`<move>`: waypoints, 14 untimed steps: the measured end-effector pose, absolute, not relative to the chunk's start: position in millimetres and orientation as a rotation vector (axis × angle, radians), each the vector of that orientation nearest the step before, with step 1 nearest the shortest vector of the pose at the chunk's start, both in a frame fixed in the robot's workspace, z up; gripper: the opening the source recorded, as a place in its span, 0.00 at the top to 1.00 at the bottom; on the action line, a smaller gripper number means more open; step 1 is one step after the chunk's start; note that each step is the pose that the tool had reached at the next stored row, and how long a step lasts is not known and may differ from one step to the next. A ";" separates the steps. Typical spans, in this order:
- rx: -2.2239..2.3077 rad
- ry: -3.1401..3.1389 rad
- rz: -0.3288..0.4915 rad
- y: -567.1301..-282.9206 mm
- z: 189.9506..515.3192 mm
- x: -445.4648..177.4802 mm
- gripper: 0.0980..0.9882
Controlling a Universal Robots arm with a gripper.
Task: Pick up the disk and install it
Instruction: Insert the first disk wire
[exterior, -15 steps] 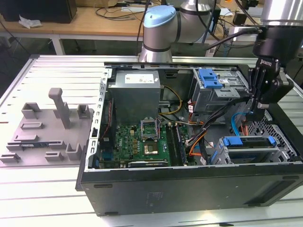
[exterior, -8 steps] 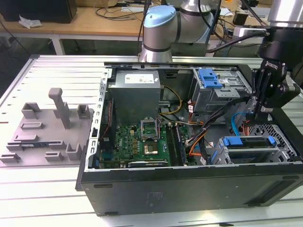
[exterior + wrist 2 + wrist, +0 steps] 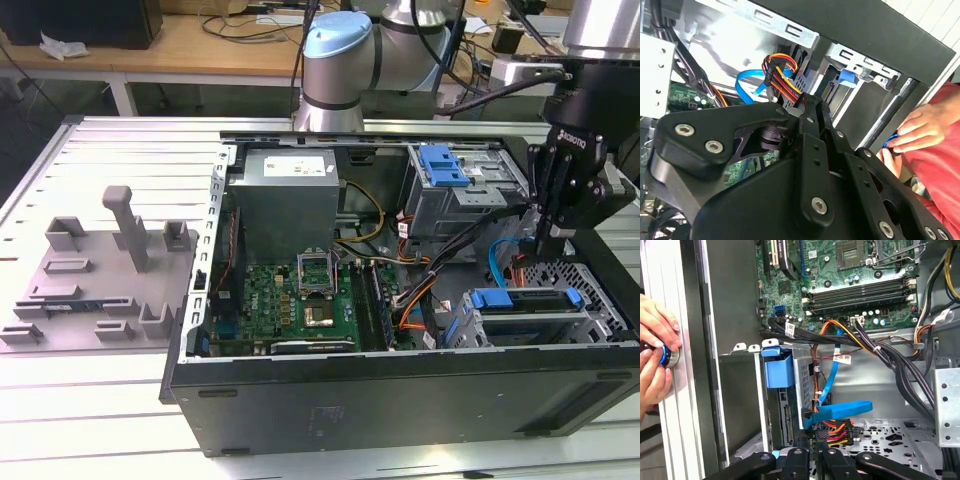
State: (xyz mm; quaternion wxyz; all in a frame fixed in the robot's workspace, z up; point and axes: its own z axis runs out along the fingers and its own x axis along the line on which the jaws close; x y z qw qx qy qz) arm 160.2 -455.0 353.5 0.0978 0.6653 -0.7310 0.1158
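Note:
The disk (image 3: pixel 524 300) sits on edge in the drive cage at the case's front corner, on the exterior view's right, its blue carrier bracket on top. In the first wrist view the blue carrier (image 3: pixel 777 371) stands at the cage's mouth. My black gripper (image 3: pixel 548 240) hangs just above and behind the disk, inside the case. Its fingers (image 3: pixel 810 117) lie nearly together, with the tips at a black plug with red, orange and yellow wires (image 3: pixel 832 432). The plug is held between them.
A blue flat cable (image 3: pixel 840 410) loops across by the fingertips. The green motherboard (image 3: pixel 300 295) and grey power supply (image 3: pixel 285 195) fill the case's middle. A person's hands (image 3: pixel 655 350) hold a small blue-rimmed knob outside the case wall. A grey fixture plate (image 3: pixel 100 270) lies on the exterior view's left.

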 end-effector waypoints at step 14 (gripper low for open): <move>2.113 -2.135 0.257 -474.9 354.3 157.8 0.92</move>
